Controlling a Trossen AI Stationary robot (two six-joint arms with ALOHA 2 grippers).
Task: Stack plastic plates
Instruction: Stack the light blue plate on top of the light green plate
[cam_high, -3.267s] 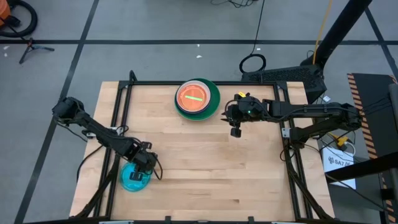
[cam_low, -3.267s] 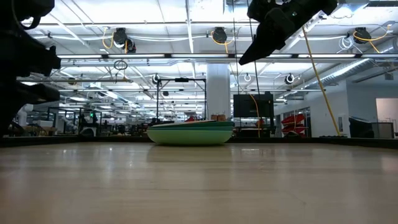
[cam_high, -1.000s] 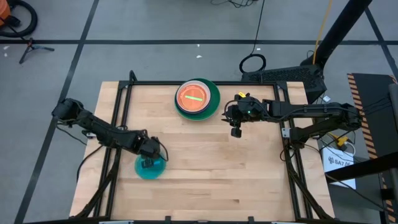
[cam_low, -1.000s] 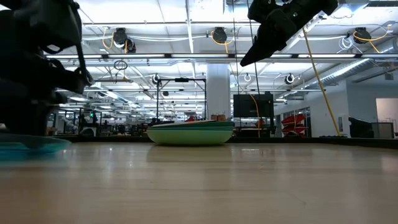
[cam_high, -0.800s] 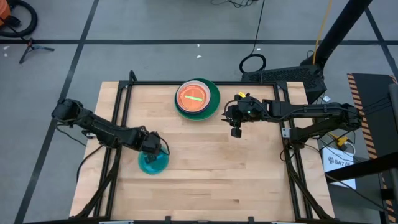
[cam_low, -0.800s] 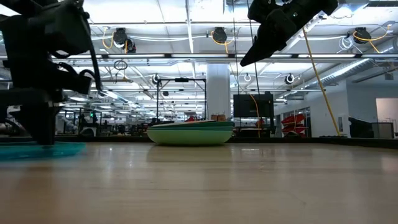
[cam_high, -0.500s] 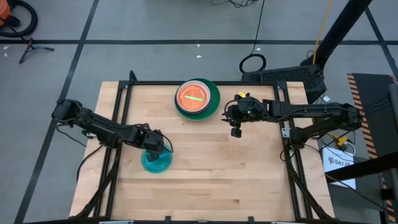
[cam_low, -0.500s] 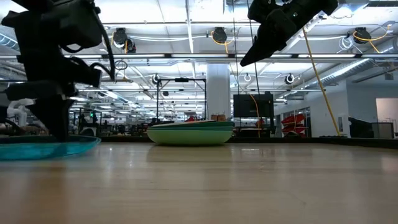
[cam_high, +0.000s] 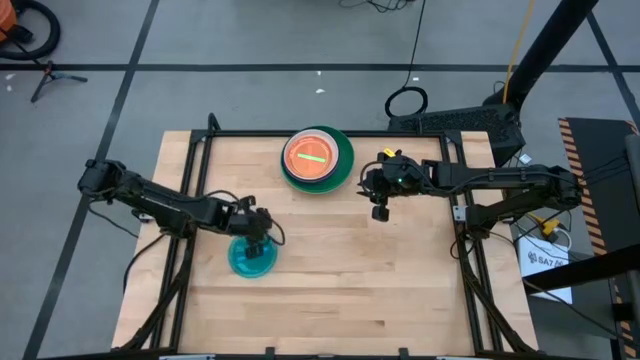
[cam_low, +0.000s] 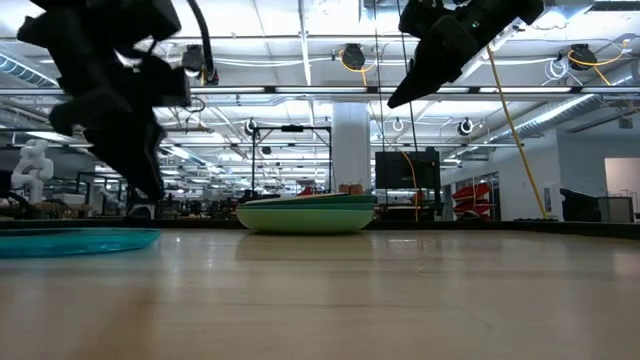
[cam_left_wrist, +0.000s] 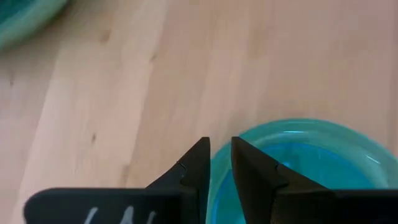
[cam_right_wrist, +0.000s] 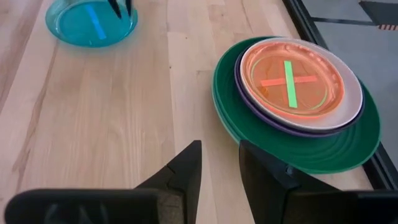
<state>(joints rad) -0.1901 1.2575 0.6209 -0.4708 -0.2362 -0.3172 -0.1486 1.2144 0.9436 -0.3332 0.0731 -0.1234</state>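
I have the left gripper (cam_high: 259, 232) above the far edge of the teal plate (cam_high: 251, 258), which lies flat on the table (cam_high: 350, 270) toward its left front. Its jaws stand slightly apart and grip nothing. The right gripper (cam_high: 379, 212) hangs beside the plate stack (cam_high: 318, 157) at the far middle: orange plate (cam_right_wrist: 292, 78) on white, purple and green. Its jaws stand slightly apart and hold nothing.
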